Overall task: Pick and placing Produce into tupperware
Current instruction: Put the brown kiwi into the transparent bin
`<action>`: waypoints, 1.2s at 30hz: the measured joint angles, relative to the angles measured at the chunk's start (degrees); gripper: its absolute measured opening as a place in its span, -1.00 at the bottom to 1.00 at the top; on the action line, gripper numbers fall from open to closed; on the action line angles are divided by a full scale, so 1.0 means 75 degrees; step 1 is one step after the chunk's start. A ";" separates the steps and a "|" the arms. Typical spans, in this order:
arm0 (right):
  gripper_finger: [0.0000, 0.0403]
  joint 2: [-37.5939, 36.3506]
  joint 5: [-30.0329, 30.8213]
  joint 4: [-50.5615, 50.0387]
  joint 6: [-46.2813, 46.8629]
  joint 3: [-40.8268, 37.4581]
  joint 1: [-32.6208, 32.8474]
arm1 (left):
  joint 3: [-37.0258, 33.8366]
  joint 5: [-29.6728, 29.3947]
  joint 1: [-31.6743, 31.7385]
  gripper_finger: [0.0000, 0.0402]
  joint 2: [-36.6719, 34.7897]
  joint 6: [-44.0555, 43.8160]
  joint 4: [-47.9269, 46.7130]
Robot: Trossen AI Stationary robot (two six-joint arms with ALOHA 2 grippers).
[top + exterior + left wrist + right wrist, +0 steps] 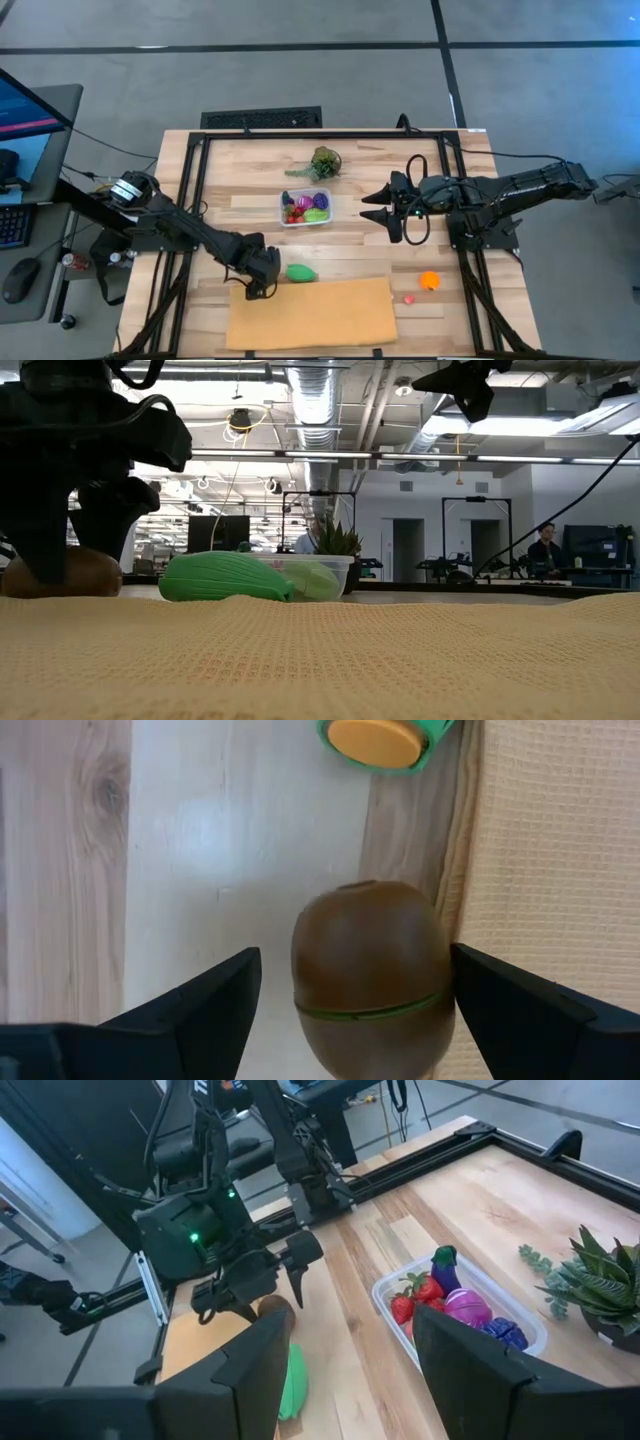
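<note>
A brown kiwi-like piece (370, 970) lies on the wooden table beside the edge of the tan cloth (310, 315). My left gripper (355, 955) points down over it, open, one finger on each side; one finger stands very close to it. A green piece (302, 272) lies just beyond it, next to the cloth. The clear tupperware (305, 207) stands mid-table and holds strawberries, purple and green pieces. My right gripper (375, 205) hangs open in the air to the right of the tupperware, with nothing between its fingers.
A leafy green plant (322, 163) stands behind the tupperware. An orange piece (429, 280) and a small pink piece (409, 298) lie at the near right. A black frame (330, 135) runs around the table. Bare wood lies between the tupperware and the cloth.
</note>
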 joint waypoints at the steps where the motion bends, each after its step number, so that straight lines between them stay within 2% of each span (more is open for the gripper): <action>1: 0.02 0.0000 0.0000 0.0000 0.0000 0.0000 0.0000 | -0.0003 0.0040 0.0014 0.55 0.0000 0.0005 -0.0005; 9: 0.02 0.0000 0.0000 -0.0006 -0.0003 0.0000 0.0000 | -0.0003 0.0049 0.0017 0.52 -0.0003 0.0007 -0.0029; 21: 0.02 0.0000 0.0000 -0.0152 -0.0008 0.0000 0.0000 | -0.0003 0.0122 0.0023 0.15 -0.0009 -0.0084 -0.0052; 36: 0.02 0.0000 0.0000 -0.0152 -0.0017 0.0000 0.0000 | 0.0195 0.0445 0.0249 0.18 -0.0012 -0.0301 -0.0076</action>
